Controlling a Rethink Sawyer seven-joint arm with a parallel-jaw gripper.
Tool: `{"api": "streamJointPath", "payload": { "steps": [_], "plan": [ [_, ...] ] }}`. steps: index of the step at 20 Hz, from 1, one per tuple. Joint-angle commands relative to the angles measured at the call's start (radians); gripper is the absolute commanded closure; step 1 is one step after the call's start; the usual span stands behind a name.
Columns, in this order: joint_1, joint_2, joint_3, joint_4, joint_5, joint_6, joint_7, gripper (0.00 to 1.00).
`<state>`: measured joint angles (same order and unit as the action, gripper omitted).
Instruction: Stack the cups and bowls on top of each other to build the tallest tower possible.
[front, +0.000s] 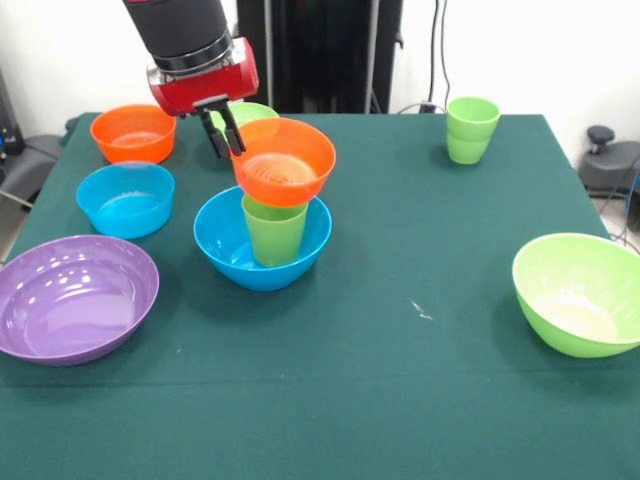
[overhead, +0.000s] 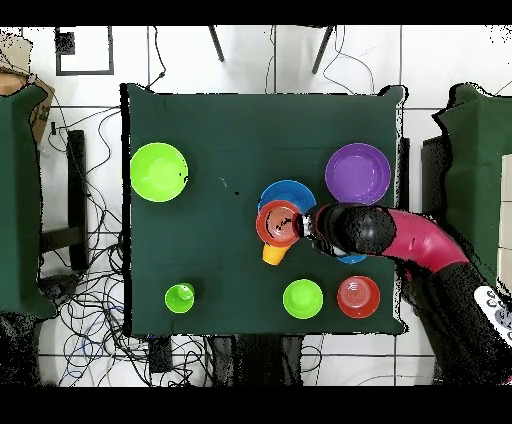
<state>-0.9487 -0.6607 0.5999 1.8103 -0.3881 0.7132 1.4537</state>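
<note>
near the middle of the table (front: 400, 330), left of centre in the front view, stands the tower (front: 268, 210): blue bowl (front: 230, 245) at the bottom for a wide footing, green cup (front: 273, 232) upright inside it, orange bowl (front: 285, 162) seated mouth-up on the cup's rim and tipped a little toward the camera. probably placed wide-narrow-wide to gain height, though a broad bowl on a narrow rim looks easy to tip.

at the orange bowl's far-left rim hangs the gripper (front: 222, 131), fingers close together and pointing down, holding the bowl by its rim.

around the tower: light blue bowl (front: 125, 198) and second orange bowl (front: 133, 132) to the left, purple bowl (front: 75, 295) at the near-left corner, small green bowl (front: 250, 112) partly hidden behind the tower, stacked green cups (front: 471, 129) far right, large green bowl (front: 578, 292) overhanging the right edge of the picture.

crowded on the left and behind; open cloth to the right and front of the tower. safest withdrawal likely straight up, away from the tilted rim.
</note>
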Motion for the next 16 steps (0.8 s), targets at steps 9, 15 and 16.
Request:
{"api": "streamJointPath", "payload": {
  "steps": [9, 15, 16],
  "plan": [
    [-0.006, 0.034, 0.046, 0.028, -0.083, -0.063, -0.076, 1.0],
    [0.016, 0.044, 0.038, 0.011, -0.093, -0.08, -0.044, 1.0],
    [0.02, 0.043, 0.037, 0.006, -0.09, -0.076, -0.038, 1.0]
  ]
}}
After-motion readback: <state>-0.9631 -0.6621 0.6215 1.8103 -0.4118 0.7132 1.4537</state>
